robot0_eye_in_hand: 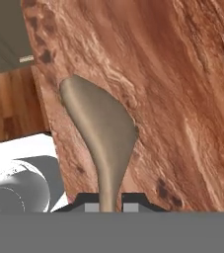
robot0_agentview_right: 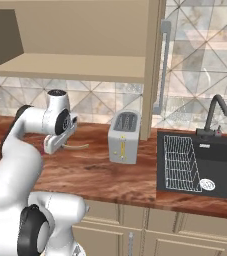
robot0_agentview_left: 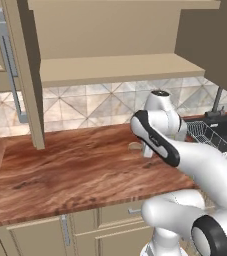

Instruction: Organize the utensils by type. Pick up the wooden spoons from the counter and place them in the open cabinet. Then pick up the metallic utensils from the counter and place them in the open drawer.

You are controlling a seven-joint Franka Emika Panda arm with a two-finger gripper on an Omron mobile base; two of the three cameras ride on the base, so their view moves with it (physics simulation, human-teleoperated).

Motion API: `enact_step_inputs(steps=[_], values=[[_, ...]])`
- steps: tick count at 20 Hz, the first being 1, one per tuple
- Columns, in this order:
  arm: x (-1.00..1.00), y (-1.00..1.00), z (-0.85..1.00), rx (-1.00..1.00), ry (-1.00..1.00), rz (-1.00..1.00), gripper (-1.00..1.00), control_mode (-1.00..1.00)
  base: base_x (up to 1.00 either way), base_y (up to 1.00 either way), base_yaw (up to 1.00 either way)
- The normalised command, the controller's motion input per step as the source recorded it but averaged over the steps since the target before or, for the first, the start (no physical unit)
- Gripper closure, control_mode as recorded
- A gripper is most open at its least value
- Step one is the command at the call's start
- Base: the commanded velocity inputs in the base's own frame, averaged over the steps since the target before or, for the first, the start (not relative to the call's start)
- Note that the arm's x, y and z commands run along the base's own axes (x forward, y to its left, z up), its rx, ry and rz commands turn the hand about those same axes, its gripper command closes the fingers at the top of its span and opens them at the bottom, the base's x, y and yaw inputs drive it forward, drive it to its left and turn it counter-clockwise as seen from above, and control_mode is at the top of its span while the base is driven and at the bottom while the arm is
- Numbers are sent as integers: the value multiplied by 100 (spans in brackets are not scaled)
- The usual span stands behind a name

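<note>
While gripping wooden spoon (robot0_eye_in_hand: 102,133), hand (robot0_eye_in_hand: 107,203) low.

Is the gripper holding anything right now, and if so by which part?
Yes: the gripper is shut on the wooden spoon, gripping its neck.

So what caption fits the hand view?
Gripper shut on the wooden spoon by its neck, over the counter.

Even, soft rendered light, faint shadows under the cabinet (robot0_agentview_left: 110,45), sharp throughout, no glare.
</note>
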Motion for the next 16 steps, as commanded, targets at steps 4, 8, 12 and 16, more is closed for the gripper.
enact_step_inputs(steps=[4, 8, 12, 16], values=[[-13, 14, 37, -7, -45, 2, 100, -100, 0, 0, 0], [-15, 12, 53, -10, -50, 9, 100, -100, 0, 0, 0], [-7, 1, 74, -2, -34, 8, 100, -100, 0, 0, 0], [-8, 0, 94, 0, -6, 2, 100, -100, 0, 0, 0]])
